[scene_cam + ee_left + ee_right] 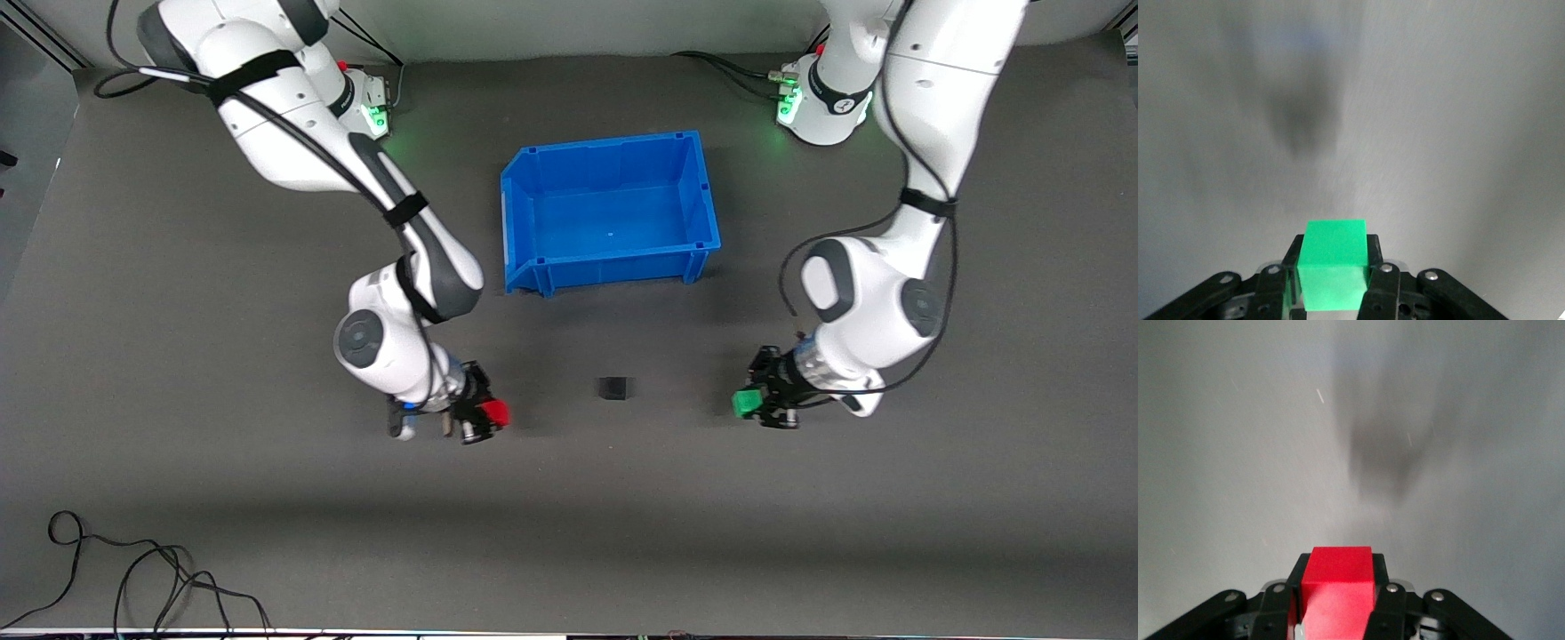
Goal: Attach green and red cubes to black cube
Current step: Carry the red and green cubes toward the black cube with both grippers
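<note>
- Left gripper (pixel 749 402) is clamped on the green cube (pixel 743 404), fingers pressed against two of its sides, up over bare table toward the left arm's end.
- From the left wrist view, the green cube (pixel 1333 265) sits square between the black fingers (pixel 1379 280), with only grey table (pixel 1458 133) and a soft shadow ahead of it.
- Right gripper (pixel 484 415) is gripping the red cube (pixel 494 412), over the table toward the right arm's end.
- The right wrist view shows the same picture: red cube (pixel 1337 587) pinched between the fingers (pixel 1386 603), grey surface below.
- The black cube (pixel 613 388) rests on the table between the two grippers, clear of both, with the two held cubes pointing toward it from either side.
- The blue bin (pixel 702 200) stands farther from the front camera than the black cube, between the two arms, well apart from both grippers.
</note>
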Controlling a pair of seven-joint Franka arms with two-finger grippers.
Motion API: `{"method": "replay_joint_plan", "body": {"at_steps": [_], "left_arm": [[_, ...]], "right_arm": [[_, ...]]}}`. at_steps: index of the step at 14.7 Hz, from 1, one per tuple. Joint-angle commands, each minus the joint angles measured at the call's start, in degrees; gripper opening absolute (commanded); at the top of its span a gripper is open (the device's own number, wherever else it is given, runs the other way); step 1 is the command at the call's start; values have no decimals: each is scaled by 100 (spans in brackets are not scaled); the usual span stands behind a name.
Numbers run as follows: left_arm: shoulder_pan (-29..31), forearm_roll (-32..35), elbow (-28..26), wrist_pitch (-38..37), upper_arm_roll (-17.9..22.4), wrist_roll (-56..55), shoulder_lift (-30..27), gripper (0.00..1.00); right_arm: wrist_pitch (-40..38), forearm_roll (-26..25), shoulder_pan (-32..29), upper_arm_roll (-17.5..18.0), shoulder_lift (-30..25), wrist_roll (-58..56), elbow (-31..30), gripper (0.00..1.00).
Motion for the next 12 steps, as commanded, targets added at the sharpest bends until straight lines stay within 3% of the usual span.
{"method": "replay_joint_plan", "body": {"at_steps": [1,6,10,12], "left_arm": [[-522,-67,161,361,107,-297,275,25],[-997,-67,240,774,116,-376,503,25],[-1296,-32,582,828,142,-667,873,25],[-1384,-32,697,828,151,-667,978,25]], "right_arm": [[8,89,394,-67,238,807,394,0],[16,54,843,-119,404,1449,613,0],[8,-989,1055,-146,1027,2721,1316,0],[8,-1246,1055,-146,1239,3119,1475,0]]}}
